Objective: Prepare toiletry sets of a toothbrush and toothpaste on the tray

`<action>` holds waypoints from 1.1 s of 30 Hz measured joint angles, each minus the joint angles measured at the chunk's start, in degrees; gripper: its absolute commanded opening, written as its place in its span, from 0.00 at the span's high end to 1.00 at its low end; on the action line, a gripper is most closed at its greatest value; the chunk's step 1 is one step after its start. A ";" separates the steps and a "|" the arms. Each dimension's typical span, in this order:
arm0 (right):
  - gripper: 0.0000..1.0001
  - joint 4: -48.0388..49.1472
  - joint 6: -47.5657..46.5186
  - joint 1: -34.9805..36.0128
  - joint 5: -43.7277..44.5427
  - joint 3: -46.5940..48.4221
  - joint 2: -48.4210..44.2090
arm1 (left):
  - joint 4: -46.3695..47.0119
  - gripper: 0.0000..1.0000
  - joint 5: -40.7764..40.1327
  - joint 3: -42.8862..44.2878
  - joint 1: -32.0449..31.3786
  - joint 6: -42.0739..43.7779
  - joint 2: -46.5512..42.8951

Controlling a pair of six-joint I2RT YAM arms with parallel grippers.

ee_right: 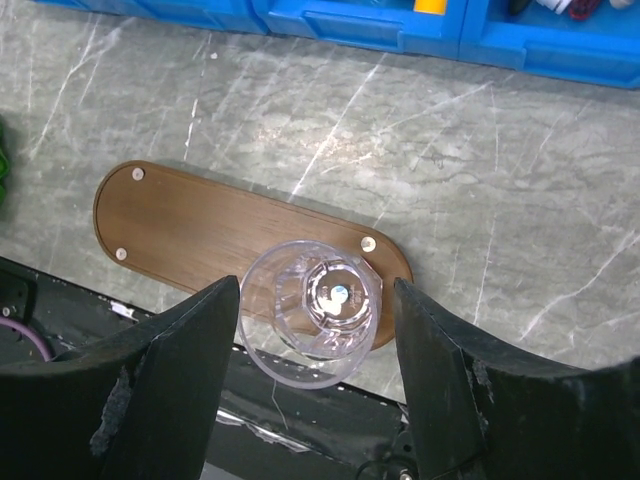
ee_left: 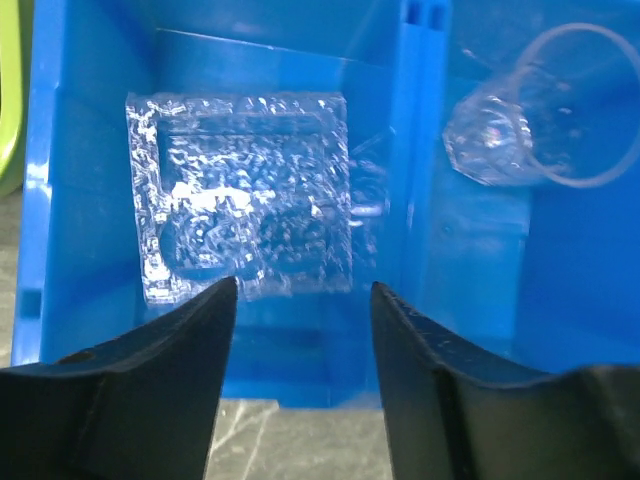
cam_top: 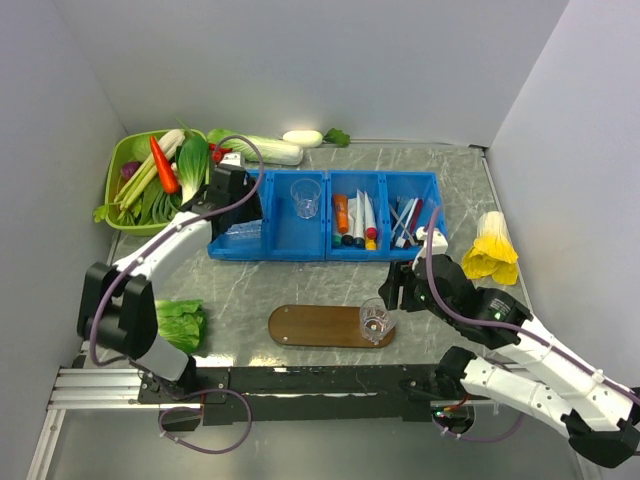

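Note:
The brown wooden tray lies at the near middle of the table. A clear cup stands on its right end. My right gripper is open, apart from that cup, well above the table. White toothpaste tubes lie in the middle blue bin beside an orange tube. Toothbrushes lie in the right bin. My left gripper is open and empty over the left bin, above a clear plastic pack.
The blue bins stand in a row behind the tray, with a second clear cup in one compartment. A green basket of vegetables stands at the back left. Lettuce lies near left, a yellow bunch at right.

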 measured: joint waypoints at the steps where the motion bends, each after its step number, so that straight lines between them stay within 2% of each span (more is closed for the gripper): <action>1: 0.31 -0.07 0.02 0.00 0.07 -0.26 -0.50 | -0.37 0.47 -0.55 0.98 0.02 -0.07 1.53; 6: 0.31 -0.17 0.28 0.00 0.44 -0.87 -2.95 | -1.31 0.52 -3.26 3.87 0.33 -0.55 5.73; 13: 0.32 -0.59 0.68 0.00 2.08 -1.07 -5.18 | -2.38 0.54 -4.15 4.26 1.60 -0.68 7.65; 17: 0.32 -0.70 0.92 0.00 2.49 -1.09 -5.46 | -2.38 0.59 -3.98 4.28 2.82 -0.96 7.74; 33: 0.32 -0.74 1.51 0.00 2.64 -1.11 -5.44 | -2.47 0.63 -1.42 4.81 3.72 -1.01 11.96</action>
